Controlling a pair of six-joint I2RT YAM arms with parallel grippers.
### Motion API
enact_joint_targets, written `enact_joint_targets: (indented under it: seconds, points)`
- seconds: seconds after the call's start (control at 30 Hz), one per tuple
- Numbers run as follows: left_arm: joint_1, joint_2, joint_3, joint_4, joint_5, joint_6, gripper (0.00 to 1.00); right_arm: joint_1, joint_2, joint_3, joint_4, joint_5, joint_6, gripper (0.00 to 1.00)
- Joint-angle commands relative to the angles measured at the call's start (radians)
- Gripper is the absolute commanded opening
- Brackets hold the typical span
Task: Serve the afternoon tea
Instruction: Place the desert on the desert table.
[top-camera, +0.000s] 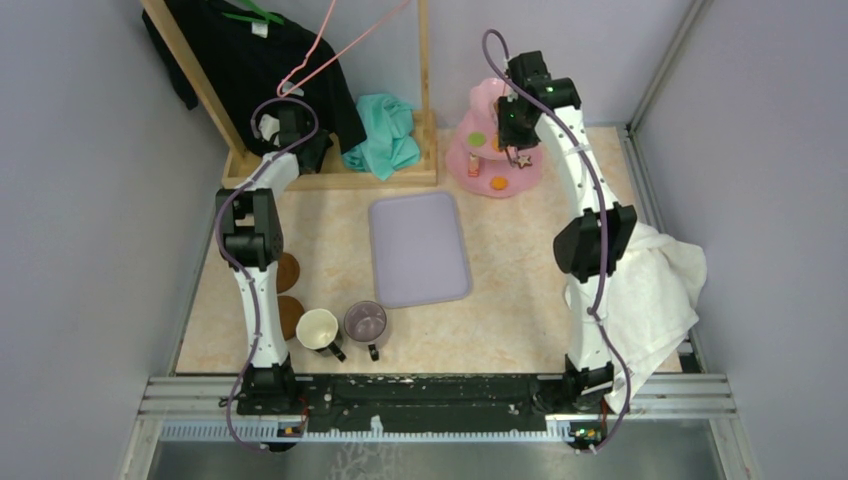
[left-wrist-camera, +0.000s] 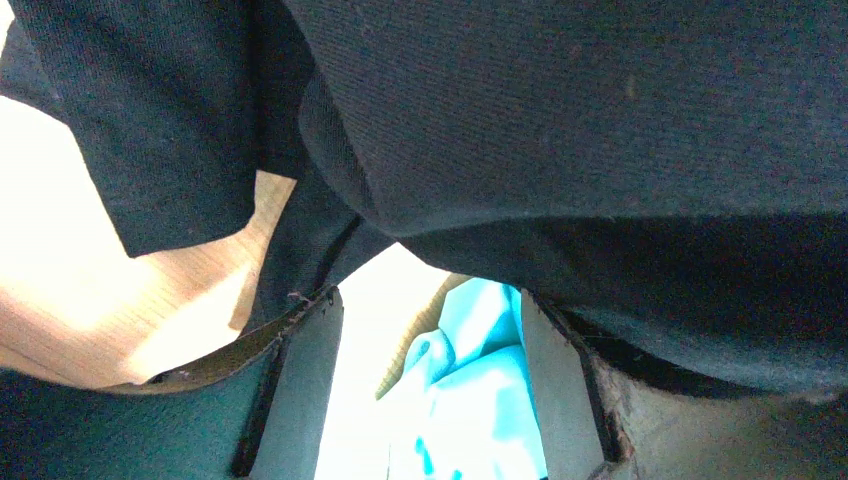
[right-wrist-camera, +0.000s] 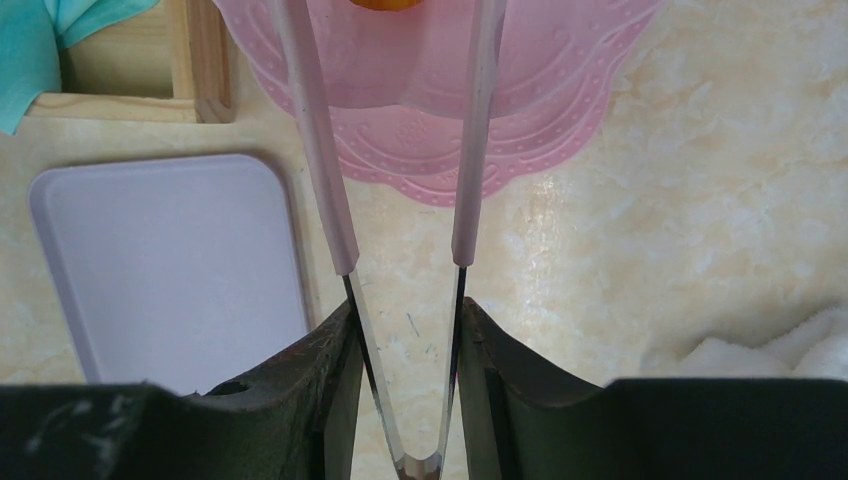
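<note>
Pink three-tier stand (top-camera: 468, 166) holding orange sweet (top-camera: 499, 183), right pincer (right-wrist-camera: 407, 312) clamping tongs (right-wrist-camera: 316, 150)

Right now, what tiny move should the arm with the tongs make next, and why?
Probably a gentle squeeze. The right gripper holds the tongs, whose two pink arms reach over the pink stand with an orange sweet between them at the picture's top edge. The tips are out of view, so it may first need to dip a little lower.

Overhead looks down, close right wrist shares stand (top-camera: 462, 160), left likely blocked
</note>
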Motion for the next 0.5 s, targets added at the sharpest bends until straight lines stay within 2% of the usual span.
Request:
enact_joint_targets:
  seconds: [0.0, 0.47]
  points:
    - [0.009, 0.022, 0.034, -0.004, 0.001, 0.014, 0.71, -0.012, 0.011, 0.058, 0.039, -0.013, 0.010, 0.37]
    - [0.008, 0.035, 0.048, -0.002, 0.003, 0.011, 0.71, -0.015, 0.023, 0.087, 0.039, -0.013, 0.018, 0.39]
